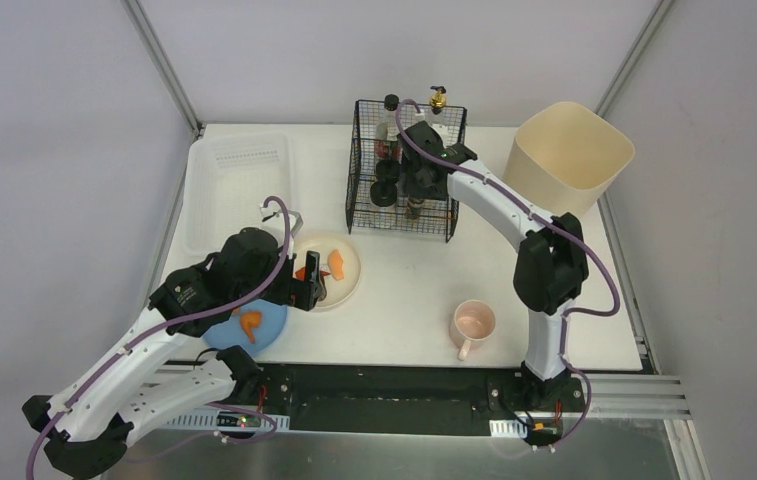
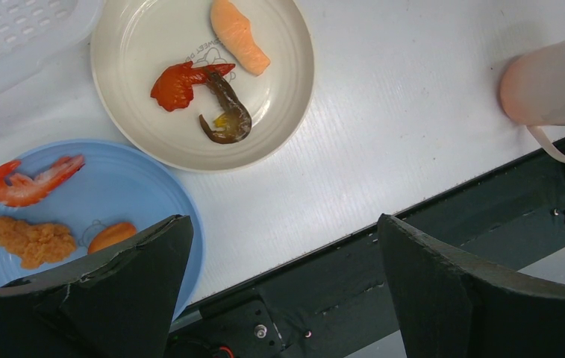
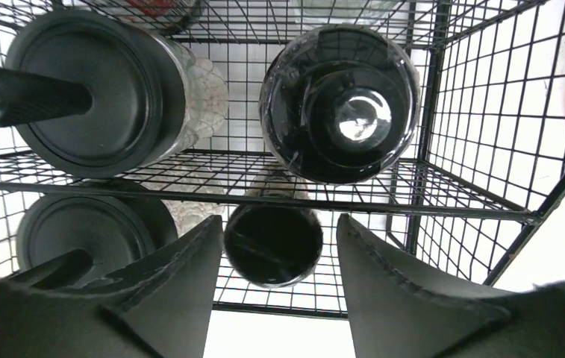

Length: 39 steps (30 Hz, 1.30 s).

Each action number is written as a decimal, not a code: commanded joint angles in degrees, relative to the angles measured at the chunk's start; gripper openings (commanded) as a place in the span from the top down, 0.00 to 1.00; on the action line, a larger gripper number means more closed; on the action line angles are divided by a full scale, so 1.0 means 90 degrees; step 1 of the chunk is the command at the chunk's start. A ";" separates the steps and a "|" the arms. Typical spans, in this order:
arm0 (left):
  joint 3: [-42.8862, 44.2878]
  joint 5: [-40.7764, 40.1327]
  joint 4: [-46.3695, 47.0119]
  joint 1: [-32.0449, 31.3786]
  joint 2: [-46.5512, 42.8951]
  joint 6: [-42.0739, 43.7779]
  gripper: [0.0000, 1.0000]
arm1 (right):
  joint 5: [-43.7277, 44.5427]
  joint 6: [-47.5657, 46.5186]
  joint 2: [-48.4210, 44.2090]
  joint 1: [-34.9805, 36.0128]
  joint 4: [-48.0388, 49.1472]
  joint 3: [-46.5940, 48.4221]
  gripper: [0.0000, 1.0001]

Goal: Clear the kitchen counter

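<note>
The white kitchen counter (image 1: 404, 290) carries a cream plate (image 1: 346, 262) with a salmon slice (image 2: 239, 36), a red piece and a dark shrimp. Beside it lies a blue plate (image 2: 122, 186) with a red shrimp and fried bits, and a pink mug (image 1: 473, 322) stands near the front. My left gripper (image 2: 283, 220) hovers open and empty over the cream plate's front left part. My right gripper (image 3: 279, 220) hangs over the wire basket (image 1: 364, 200). Its fingers stand open on either side of a black-capped bottle (image 3: 273, 246), with a slim gap on each side.
Other bottles and jars fill the basket, among them a dark round-topped bottle (image 3: 339, 97) and a black-lidded jar (image 3: 92, 89). A translucent tray (image 1: 239, 185) sits at the back left. A cream bin (image 1: 566, 150) stands at the back right.
</note>
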 commanded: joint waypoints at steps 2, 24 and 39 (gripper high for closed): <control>-0.0021 0.0054 -0.0006 0.0007 -0.0085 0.0005 0.00 | -0.0042 0.0093 0.0088 -0.0005 -0.0436 0.0319 0.33; 0.0133 0.0006 -0.0062 0.0012 0.0015 0.0079 0.00 | -0.0142 0.0051 -0.2307 0.0074 -0.0135 -0.0898 0.22; 0.0108 -0.0367 -0.0052 0.0005 0.0024 -0.0239 0.00 | -0.0818 -0.0095 -0.5276 0.0083 -0.0055 -0.3153 0.01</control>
